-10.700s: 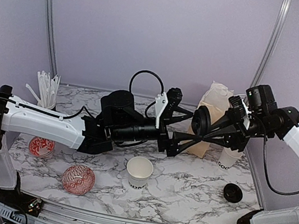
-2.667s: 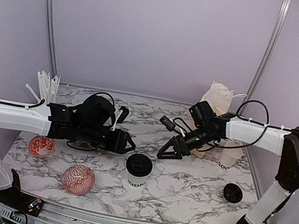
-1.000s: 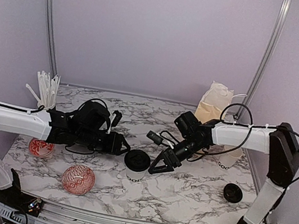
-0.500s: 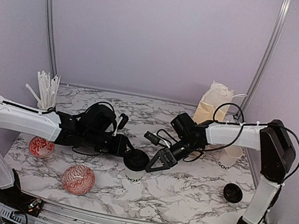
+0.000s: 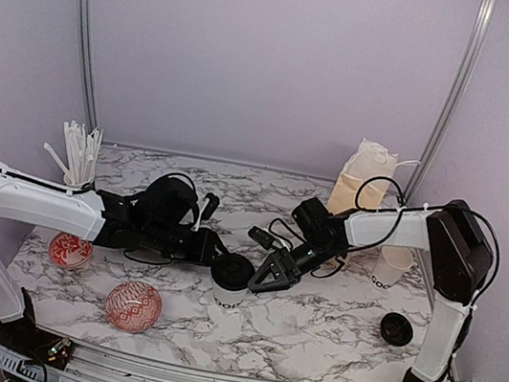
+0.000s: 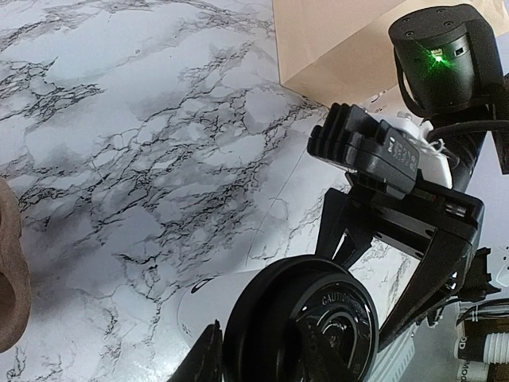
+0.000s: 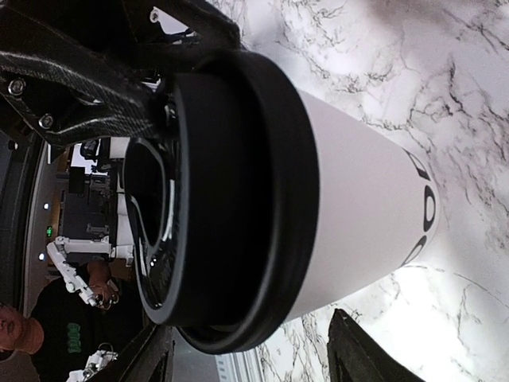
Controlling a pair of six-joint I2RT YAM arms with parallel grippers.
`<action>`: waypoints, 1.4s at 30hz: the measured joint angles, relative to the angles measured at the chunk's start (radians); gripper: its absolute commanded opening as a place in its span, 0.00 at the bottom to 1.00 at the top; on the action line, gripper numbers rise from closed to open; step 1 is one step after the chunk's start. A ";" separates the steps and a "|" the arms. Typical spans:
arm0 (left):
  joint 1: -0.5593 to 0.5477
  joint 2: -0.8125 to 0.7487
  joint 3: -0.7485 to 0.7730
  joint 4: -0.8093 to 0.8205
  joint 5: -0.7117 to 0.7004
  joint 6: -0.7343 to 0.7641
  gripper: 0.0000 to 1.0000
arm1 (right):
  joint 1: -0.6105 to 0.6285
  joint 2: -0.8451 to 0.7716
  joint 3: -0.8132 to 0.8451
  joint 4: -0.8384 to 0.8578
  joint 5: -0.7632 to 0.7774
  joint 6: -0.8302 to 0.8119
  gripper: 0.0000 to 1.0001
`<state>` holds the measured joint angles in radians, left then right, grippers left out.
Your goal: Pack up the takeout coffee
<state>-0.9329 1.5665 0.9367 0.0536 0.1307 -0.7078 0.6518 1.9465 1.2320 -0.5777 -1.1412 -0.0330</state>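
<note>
A lidded white coffee cup (image 5: 228, 295) stands upright on the marble table (image 5: 329, 334) at lower centre of the overhead frame, and it looks at risk of tipping. Two grippers flank it from opposite sides, and an uneven push high up, at its black lid (image 5: 233, 271), could topple it or pop the lid loose. Too hard a squeeze on the thin paper wall could crumple it. The right gripper (image 5: 260, 277) sits just right of the cup with its fingers spread wide. In its wrist view the cup fills the gap between them, with no hold visibly made. The left gripper (image 5: 213, 252) lies just left of the cup at lid height, its fingers at the lid's rim; whether they are clamped on it or merely alongside cannot be told. Further out, a second cup (image 5: 390, 268), uncovered, stands at the right of the frame near a tan paper bag (image 5: 365, 179), and a loose lid (image 5: 396, 328) lies apart at lower right. Red-and-white bowls (image 5: 133, 304) sit at lower left, and white straws (image 5: 79, 154) stand at the left. A brown edge (image 6: 8, 278) at the left border of the left wrist view may be the carrier, though too little shows to be sure
</note>
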 measured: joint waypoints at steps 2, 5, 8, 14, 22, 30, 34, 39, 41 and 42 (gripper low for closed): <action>0.000 0.002 0.000 0.004 0.003 -0.002 0.34 | 0.000 0.001 0.000 0.006 -0.016 0.007 0.62; 0.000 0.004 0.000 0.008 0.006 -0.003 0.33 | 0.000 0.001 0.000 0.018 -0.029 0.026 0.57; 0.000 0.005 0.000 0.010 0.008 -0.003 0.33 | -0.002 0.006 0.000 0.024 -0.029 0.051 0.51; 0.005 0.008 0.000 0.011 0.006 -0.004 0.32 | -0.003 0.017 0.021 -0.004 -0.001 0.081 0.40; 0.015 0.008 0.000 0.013 -0.020 -0.006 0.41 | -0.002 0.027 0.104 -0.082 0.070 -0.002 0.49; 0.004 -0.011 0.049 -0.060 -0.052 0.065 0.68 | -0.018 -0.041 0.151 -0.128 0.138 -0.124 0.68; 0.000 -0.054 0.105 -0.095 -0.087 0.132 0.71 | -0.021 -0.134 0.169 -0.152 0.184 -0.179 0.69; -0.003 -0.102 0.161 -0.145 -0.121 0.274 0.79 | -0.029 -0.247 0.173 -0.191 0.237 -0.291 0.68; -0.008 -0.116 0.171 -0.173 -0.137 0.351 0.83 | -0.042 -0.303 0.168 -0.200 0.254 -0.348 0.69; -0.010 -0.121 0.174 -0.187 -0.141 0.382 0.84 | -0.053 -0.335 0.162 -0.201 0.256 -0.376 0.70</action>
<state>-0.9424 1.4460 1.1107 -0.1337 -0.0105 -0.3256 0.5991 1.6115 1.3941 -0.7792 -0.8856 -0.4088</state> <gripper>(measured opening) 0.800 0.687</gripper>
